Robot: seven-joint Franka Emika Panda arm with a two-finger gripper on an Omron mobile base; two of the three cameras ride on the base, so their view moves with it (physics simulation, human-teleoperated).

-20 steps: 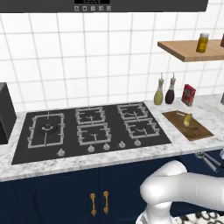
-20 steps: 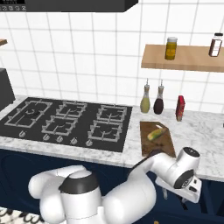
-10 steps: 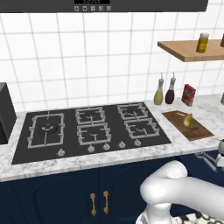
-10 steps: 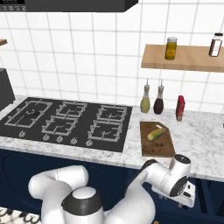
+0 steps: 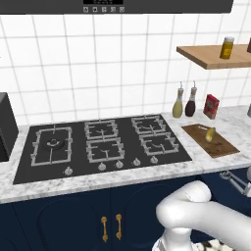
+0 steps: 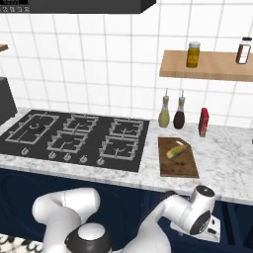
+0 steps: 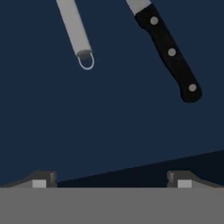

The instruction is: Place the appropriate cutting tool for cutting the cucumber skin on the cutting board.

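At upper frame of the hand view, two tools are seen on a dark blue surface.
Grey cutting tool (image 7: pixel 75 30) lies apart from a black-handled knife (image 7: pixel 168 48); the gripper (image 7: pixel 111 178) is spread wide, holding nothing.

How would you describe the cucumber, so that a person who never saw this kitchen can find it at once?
Start at the black stove and move right along the marble counter to the dark brown cutting board. The cucumber lies on that board, a short yellow-green piece. Unlike the yellow-green bottle standing upright by the wall behind the board, it lies flat and has no spout.
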